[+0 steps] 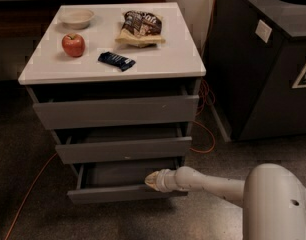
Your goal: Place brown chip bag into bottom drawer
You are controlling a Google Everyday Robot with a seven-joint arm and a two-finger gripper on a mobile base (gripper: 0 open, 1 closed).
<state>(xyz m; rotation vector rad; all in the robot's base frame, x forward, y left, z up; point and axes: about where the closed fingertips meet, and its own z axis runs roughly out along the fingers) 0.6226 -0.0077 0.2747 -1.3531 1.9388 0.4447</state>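
The brown chip bag (140,28) lies on the white cabinet top (168,59), toward the back right. The bottom drawer (118,194) is pulled partly out, and its shallow grey inside shows. My gripper (152,180) is at the end of the white arm (213,186) that reaches in from the lower right. It sits low at the bottom drawer's right part, just above its front. It holds nothing that I can see.
A red apple (73,44), a white bowl (76,17) and a small dark-blue wrapped bar (116,60) also lie on the top. The two upper drawers stand slightly ajar. A dark bin (273,59) stands to the right. An orange cable (28,194) runs along the floor.
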